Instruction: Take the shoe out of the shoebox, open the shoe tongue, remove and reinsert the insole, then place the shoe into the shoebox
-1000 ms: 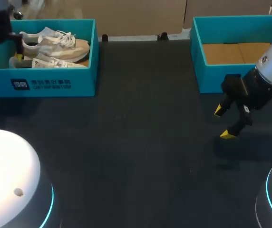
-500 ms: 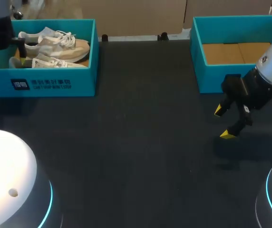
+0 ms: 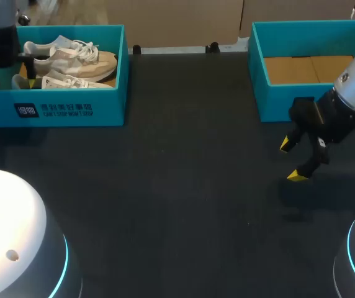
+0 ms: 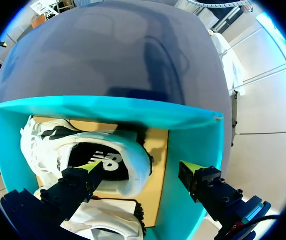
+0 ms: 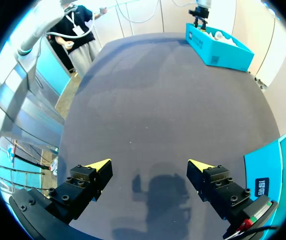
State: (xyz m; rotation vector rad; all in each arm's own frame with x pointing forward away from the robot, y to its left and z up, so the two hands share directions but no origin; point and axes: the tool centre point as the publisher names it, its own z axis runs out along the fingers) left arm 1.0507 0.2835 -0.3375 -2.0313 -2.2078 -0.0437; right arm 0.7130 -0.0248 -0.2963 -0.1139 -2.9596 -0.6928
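Shoe point(image 4: 128, 155) lies in shoebox point(image 4: 108, 107); left gripper point(image 4: 142, 169) hangs above its heel, jaws wide and empty, positioned for pickup. Right gripper point(image 5: 149, 165): spread, empty.

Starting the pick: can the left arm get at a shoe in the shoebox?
Probably yes: the left gripper hangs over the open shoebox, fingers open, one tip above the heel of a shoe. The other tip sits over the end wall and may catch.
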